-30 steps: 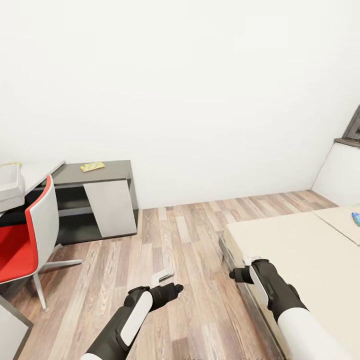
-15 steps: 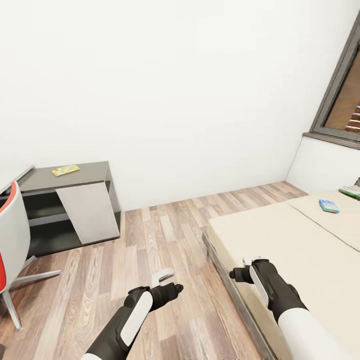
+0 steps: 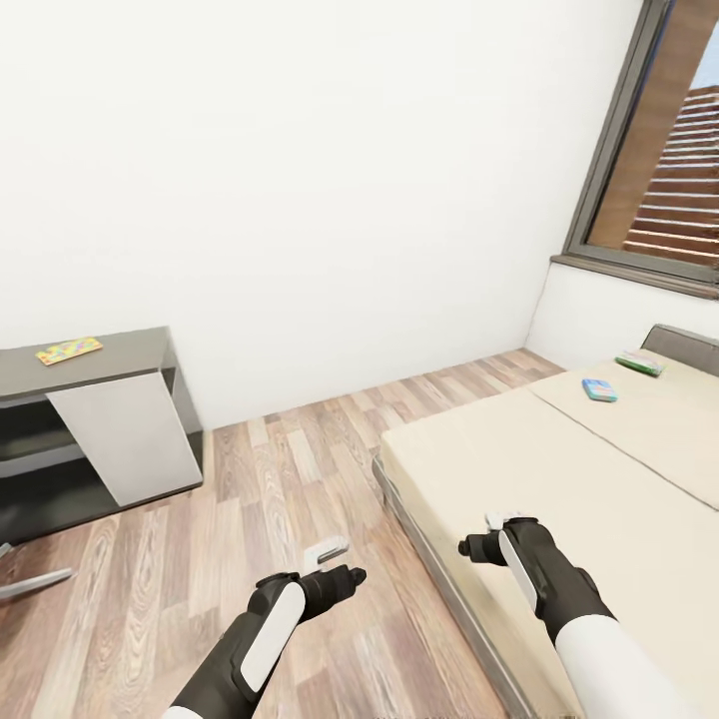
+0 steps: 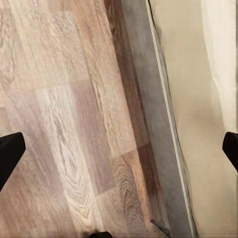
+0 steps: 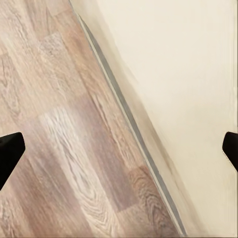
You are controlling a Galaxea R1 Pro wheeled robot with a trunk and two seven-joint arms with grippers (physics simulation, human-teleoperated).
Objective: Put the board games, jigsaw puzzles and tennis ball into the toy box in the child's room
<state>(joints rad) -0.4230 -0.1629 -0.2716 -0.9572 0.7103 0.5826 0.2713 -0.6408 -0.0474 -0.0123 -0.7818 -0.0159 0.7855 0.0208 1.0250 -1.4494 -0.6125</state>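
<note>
Both board games, a blue one and probably a green-edged one, are lying far up the bed, ahead-right of the right end effector, the nearer one, while both it and the left end effector are hanging spread apart and empty.

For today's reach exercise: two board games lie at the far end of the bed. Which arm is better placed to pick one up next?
Probably the right. The right gripper hangs open over the bed, the side where the blue board game and green-edged board game lie; the left gripper hangs over the floor.
</note>
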